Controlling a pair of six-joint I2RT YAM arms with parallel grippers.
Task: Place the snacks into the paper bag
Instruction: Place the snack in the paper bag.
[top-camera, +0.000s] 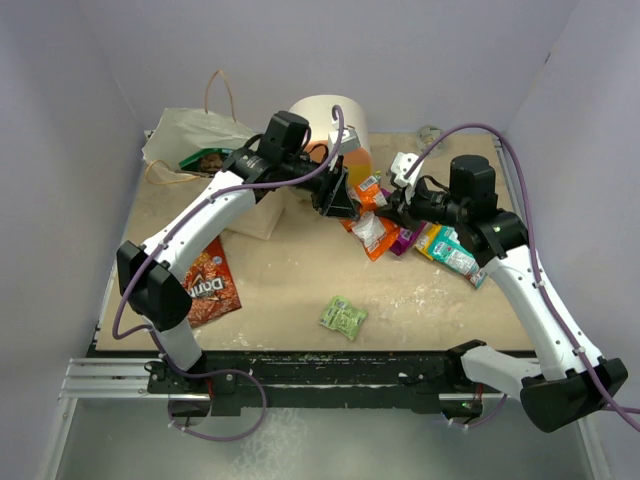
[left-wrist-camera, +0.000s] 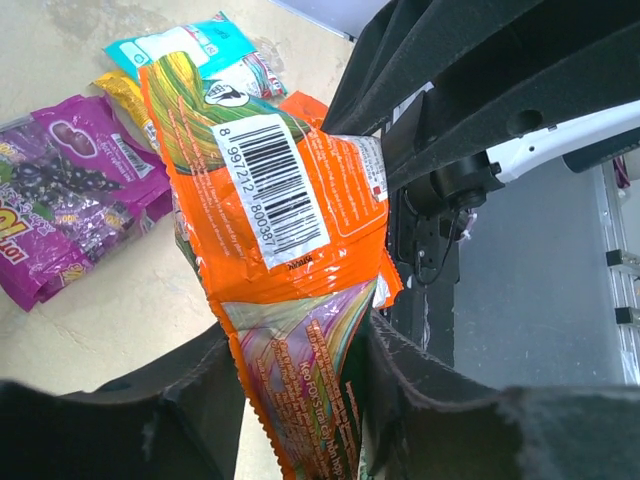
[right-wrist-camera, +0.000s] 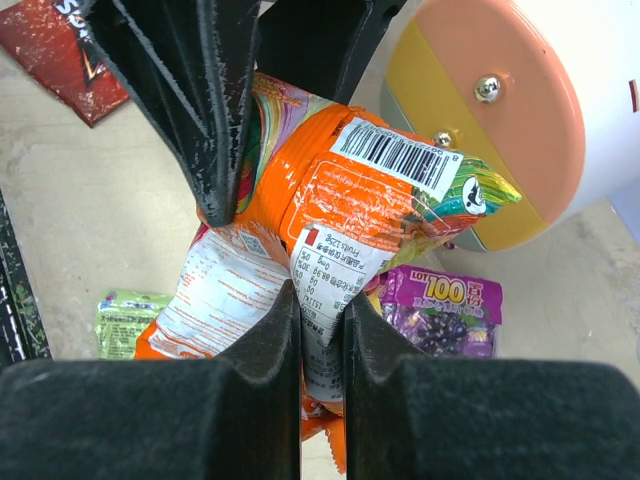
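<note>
Top external: orange packet (top-camera: 366, 189) held over dusty beige tabletop (top-camera: 290, 285), lavender walls (top-camera: 60, 100) around.

Orange packet (left-wrist-camera: 300, 250) aloft; bag (top-camera: 185, 130) seemingly upright

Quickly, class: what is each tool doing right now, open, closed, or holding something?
Left tool: jaws flank the orange packet; grip cannot be told.
Right tool: closed on the same packet.
</note>
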